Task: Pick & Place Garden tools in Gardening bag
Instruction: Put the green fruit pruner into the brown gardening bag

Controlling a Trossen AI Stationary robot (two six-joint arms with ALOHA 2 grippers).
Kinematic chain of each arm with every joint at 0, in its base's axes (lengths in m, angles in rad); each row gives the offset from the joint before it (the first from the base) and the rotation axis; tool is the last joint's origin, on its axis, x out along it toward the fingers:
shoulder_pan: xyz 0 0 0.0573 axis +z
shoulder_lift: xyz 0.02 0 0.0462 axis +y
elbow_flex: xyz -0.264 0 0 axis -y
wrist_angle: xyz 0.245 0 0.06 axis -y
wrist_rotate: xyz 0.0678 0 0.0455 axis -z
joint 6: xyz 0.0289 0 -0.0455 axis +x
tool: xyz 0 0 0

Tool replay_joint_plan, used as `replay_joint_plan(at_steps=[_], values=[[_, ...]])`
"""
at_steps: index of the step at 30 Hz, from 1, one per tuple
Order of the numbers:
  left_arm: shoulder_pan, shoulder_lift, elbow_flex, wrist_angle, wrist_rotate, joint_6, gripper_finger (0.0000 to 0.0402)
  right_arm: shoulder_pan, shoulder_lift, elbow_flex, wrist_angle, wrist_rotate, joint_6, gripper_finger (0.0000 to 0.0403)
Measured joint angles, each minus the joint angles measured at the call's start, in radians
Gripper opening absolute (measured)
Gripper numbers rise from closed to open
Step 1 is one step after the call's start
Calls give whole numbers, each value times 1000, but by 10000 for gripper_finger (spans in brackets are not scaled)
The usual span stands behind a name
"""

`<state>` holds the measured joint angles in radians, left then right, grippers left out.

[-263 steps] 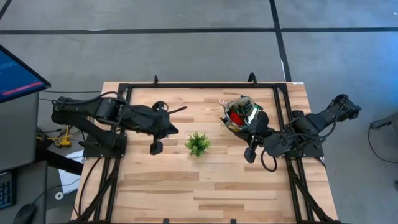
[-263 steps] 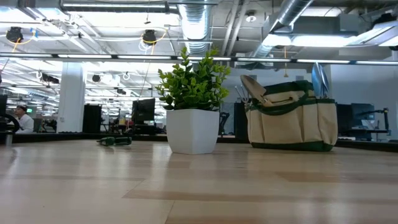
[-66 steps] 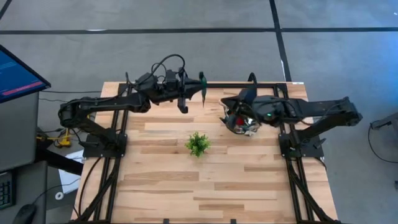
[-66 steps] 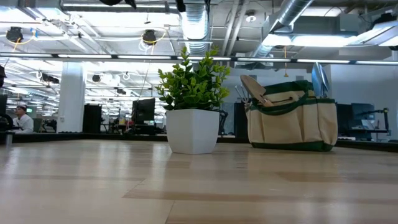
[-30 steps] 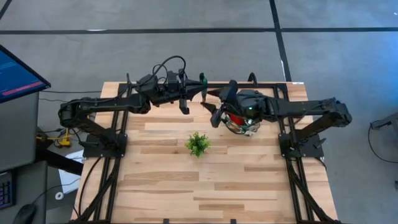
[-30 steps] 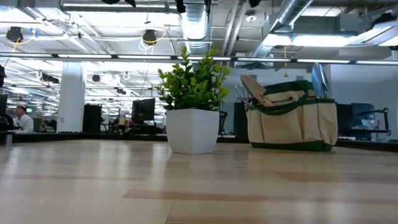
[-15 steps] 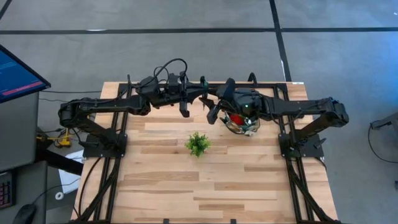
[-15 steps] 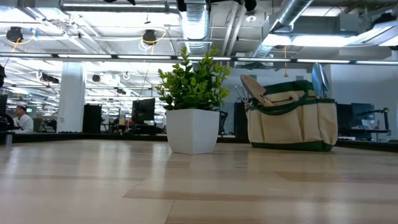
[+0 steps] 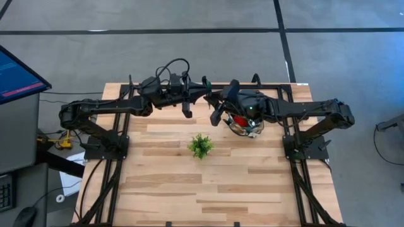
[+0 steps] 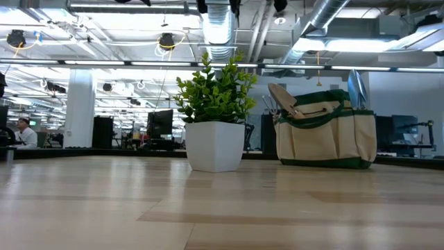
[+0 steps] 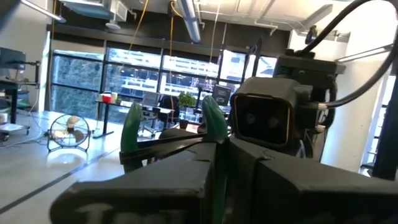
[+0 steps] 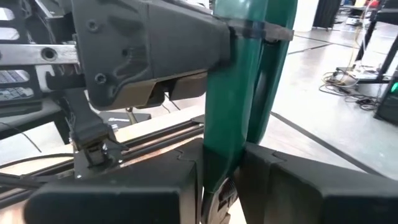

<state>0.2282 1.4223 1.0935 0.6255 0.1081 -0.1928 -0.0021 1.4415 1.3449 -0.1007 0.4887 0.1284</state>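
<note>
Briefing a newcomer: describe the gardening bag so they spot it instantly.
On the light wooden table, look toward the far edge, right of centre. Near the white-potted leafy plant stands the round beige fabric bag, dark green rim, tools poking out.

Even overhead light in high view; counter point(image 9: 208, 183) evenly lit w/ soft, short shadows under both arms, no glare. Low view: bright ceiling strip lights point(image 10: 208, 66) blow out slightly; near counter surface is soft, out of focus, w/ pale sheen. Plant point(image 10: 215, 94) and bag point(image 10: 326, 132) sharp, front sides a bit shaded vs. bright room behind. Left wrist view: backlit by windows point(image 11: 87, 81), close dark parts blurry. Right wrist view: close green handle point(image 12: 245, 81) blurred; floor behind bright.
</note>
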Motion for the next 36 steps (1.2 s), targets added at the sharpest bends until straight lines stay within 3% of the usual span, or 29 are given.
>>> replay_joint_plan(at_steps=[15, 36], values=[[0, 1, 0, 3, -4, -10, 25, 11, 1, 0, -2, 63, -8, 51], [0, -4, -2, 8, -29, -6, 181, 11, -10, 0, -11, 90, -16, 46]])
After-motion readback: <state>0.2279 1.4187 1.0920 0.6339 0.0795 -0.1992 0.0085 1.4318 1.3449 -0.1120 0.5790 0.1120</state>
